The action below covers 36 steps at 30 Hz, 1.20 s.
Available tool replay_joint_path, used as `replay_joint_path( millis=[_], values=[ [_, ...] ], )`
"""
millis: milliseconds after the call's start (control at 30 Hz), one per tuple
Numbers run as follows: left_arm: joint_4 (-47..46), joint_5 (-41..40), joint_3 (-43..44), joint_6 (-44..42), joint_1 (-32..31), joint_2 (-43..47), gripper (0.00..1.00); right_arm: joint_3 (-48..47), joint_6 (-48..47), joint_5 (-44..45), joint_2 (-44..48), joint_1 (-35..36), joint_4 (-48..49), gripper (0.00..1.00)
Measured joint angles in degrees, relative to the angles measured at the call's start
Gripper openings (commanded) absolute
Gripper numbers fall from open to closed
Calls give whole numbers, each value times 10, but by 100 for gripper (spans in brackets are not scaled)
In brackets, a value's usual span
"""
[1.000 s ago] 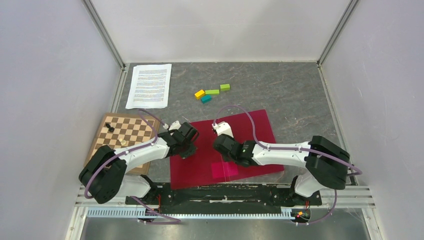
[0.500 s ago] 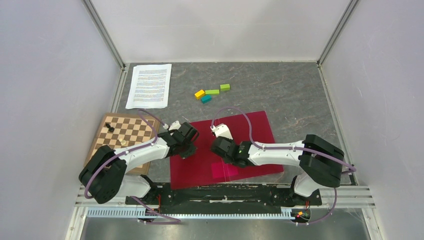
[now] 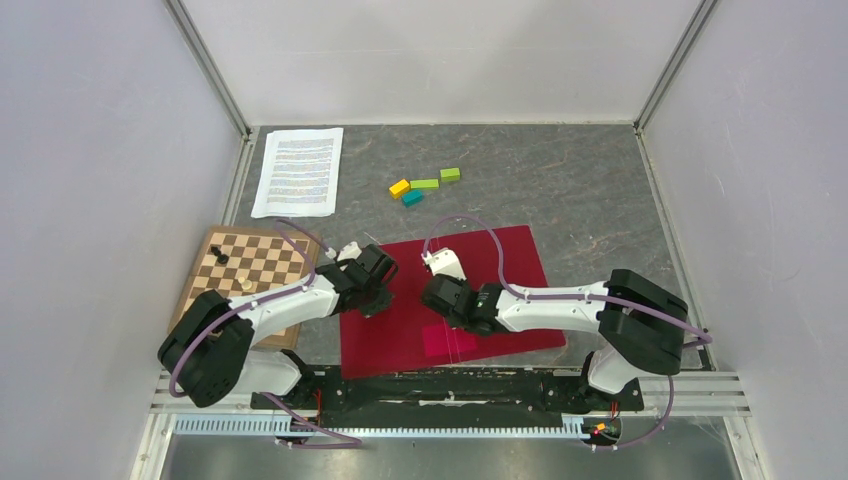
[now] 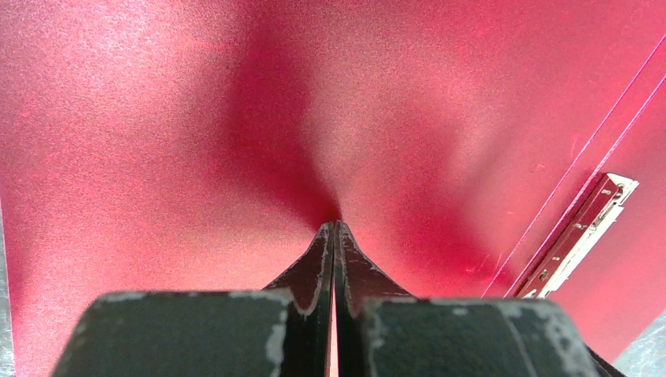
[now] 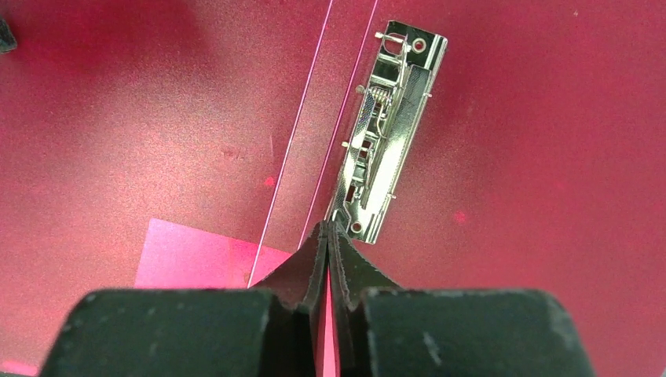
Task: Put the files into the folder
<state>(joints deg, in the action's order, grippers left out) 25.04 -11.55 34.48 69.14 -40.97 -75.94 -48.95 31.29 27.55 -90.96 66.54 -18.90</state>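
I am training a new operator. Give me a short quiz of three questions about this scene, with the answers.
1. True or false: the files lie inside the folder.
2. What lies just ahead of the right gripper? A the metal clip; B a stapler; C a pencil.
3. Fill in: the jaws of the left gripper are ___.
Key: 1 false; 2 A; 3 shut.
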Motion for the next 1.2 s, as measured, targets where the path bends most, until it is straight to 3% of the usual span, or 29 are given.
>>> replay_joint_path(
  millis=[1200],
  values=[
    [0,24,31,20,16,-51,2,52,51,47,6,0,60,1]
  ],
)
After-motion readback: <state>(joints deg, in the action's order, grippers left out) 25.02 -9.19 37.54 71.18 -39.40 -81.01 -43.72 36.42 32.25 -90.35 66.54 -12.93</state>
